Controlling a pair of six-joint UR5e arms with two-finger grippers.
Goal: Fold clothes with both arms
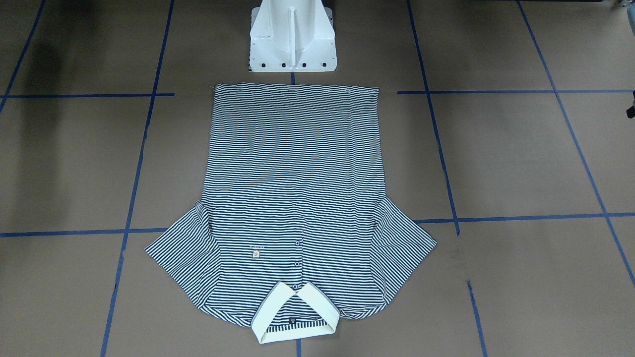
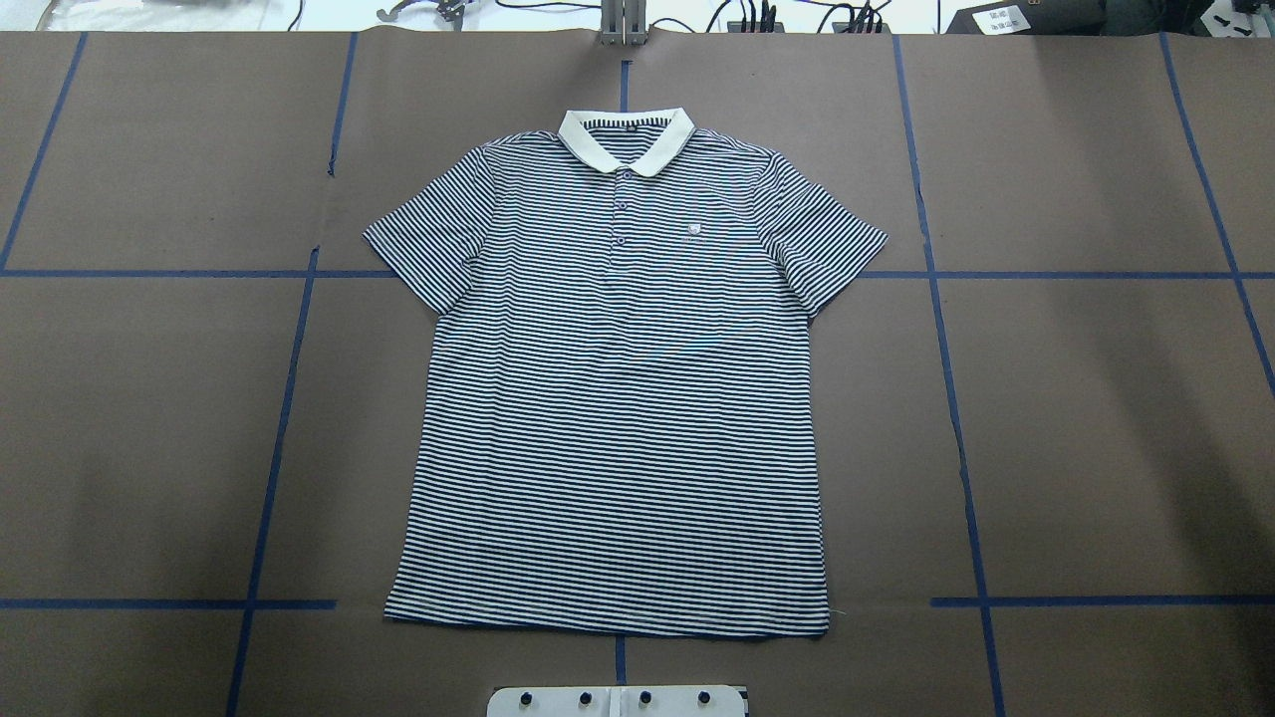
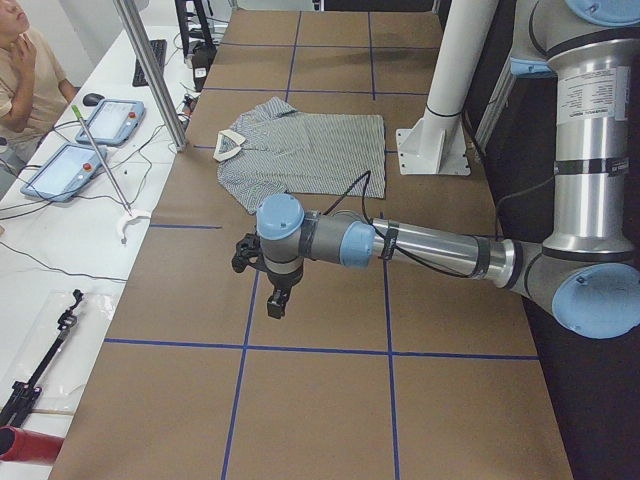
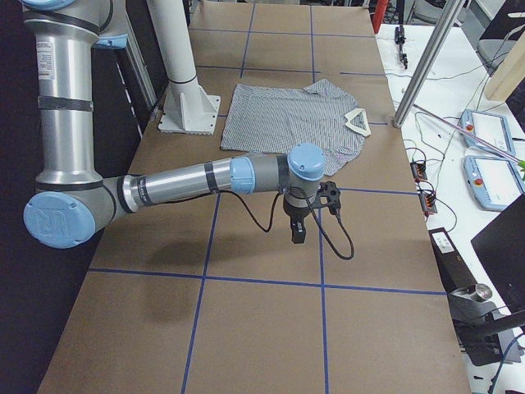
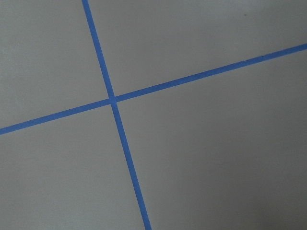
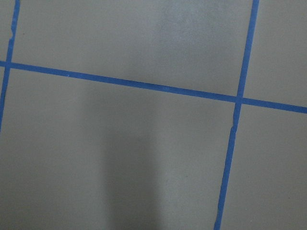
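I see the polo shirt (image 2: pixel 618 398) flat, face up, unfolded at the middle of the table (image 2: pixel 1096 418), sleeves spread. Its collar (image 2: pixel 626 139) is on the side away from the white pedestal base (image 1: pixel 292 37), and the hem is near the base. My left arm (image 3: pixel 430 245) reaches out over the table well apart from the shirt, left gripper (image 3: pixel 278 303) pointing down. Right arm (image 4: pixel 180 185) and right gripper (image 4: pixel 297 234) do likewise on the other side. Both grippers show in side views only, so I cannot tell if fingers are apart or together. Wrist cams show blue tape lines (image 5: pixel 115 100) crossing
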